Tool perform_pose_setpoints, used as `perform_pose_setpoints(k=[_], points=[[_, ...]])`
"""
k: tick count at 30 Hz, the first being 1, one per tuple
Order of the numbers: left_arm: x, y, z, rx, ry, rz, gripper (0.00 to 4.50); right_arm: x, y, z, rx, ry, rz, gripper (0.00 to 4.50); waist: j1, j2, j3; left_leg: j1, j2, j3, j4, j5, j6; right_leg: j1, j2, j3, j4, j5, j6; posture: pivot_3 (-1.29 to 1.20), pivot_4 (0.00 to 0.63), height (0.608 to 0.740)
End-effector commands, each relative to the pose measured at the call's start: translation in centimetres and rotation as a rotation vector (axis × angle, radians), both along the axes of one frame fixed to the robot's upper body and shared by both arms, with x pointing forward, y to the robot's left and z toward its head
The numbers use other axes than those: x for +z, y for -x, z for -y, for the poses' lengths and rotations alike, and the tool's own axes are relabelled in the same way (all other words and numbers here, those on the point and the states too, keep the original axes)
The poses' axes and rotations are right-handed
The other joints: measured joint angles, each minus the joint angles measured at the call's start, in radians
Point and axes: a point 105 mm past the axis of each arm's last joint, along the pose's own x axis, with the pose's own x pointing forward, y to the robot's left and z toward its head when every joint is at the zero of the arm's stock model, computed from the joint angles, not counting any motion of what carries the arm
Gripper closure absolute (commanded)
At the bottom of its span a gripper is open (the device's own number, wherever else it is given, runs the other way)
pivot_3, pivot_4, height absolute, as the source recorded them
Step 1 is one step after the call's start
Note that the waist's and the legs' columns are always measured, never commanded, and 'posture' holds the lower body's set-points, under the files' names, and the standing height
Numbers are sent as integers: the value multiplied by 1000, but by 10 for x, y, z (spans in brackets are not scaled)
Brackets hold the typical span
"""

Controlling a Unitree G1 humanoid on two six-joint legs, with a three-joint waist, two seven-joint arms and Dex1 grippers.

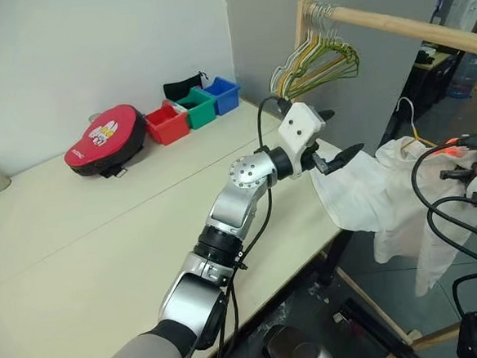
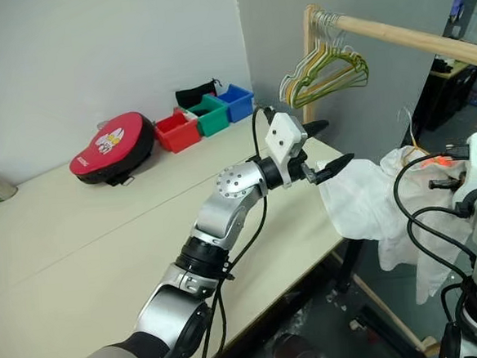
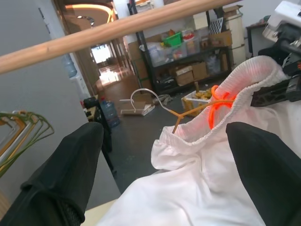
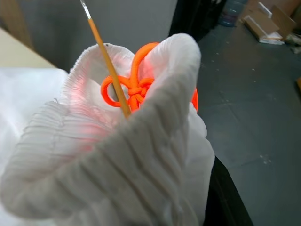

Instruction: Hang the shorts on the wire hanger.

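The white shorts [image 1: 371,194] hang off the table's right edge, their elastic waistband lifted up on the right. My right gripper [image 1: 451,172] is shut on that waistband; its wrist view shows the bunched waistband [image 4: 131,165] and an orange drawstring knot [image 4: 136,87]. The thin yellow wire hanger [image 3: 181,114] pokes out of the waist opening, its hook [image 1: 410,122] above the fabric. My left gripper [image 1: 338,135] is open beside the shorts' near leg, with the cloth [image 3: 188,188] lying between and below its fingers [image 3: 61,174], not gripped.
A wooden rail [image 1: 408,26] runs overhead with a bunch of pale hangers [image 1: 316,63] at its left end. On the table [image 1: 103,237] sit red [image 1: 167,122], green [image 1: 197,106] and blue [image 1: 222,94] bins and a red round case [image 1: 105,139]. A grey panel stands behind.
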Motion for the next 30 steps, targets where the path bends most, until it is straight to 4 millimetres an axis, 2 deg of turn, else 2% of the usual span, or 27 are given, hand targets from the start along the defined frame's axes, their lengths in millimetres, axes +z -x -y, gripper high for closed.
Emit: perform_pose_setpoints(k=[1,5,9,14,18,30], points=[[12,0,-10,31,25,31,41,14,-1,-10,36,22,55,4312,10,-1,11,2,0,0,-1,0,-1,2,0,1,-2,0,0,-520,126,740],[10,1,-12,38,19,26,41,14,-1,-11,44,22,44,4312,26,-5,24,9,-2,3,-9,0,-1,5,0,12,-4,0,0,-510,138,740],[11,1,-12,44,18,25,41,14,-2,-11,46,23,40,4312,42,-4,33,9,-2,6,-12,-1,-1,4,0,18,-6,-1,3,-511,141,740],[13,1,-11,44,19,29,41,15,-1,-12,48,15,46,4312,59,-5,37,9,-2,9,-12,-1,-2,3,0,21,-6,-1,4,-513,139,740],[14,1,-11,44,20,32,0,15,-1,-13,54,9,53,4498,67,-5,41,9,-2,9,-12,-1,-2,3,0,23,-6,-1,4,-517,141,740],[10,1,-12,42,12,28,0,18,-1,-18,75,33,62,4498,68,-9,55,9,-2,10,-13,-1,-2,2,0,24,-7,-1,5,-518,150,740]])
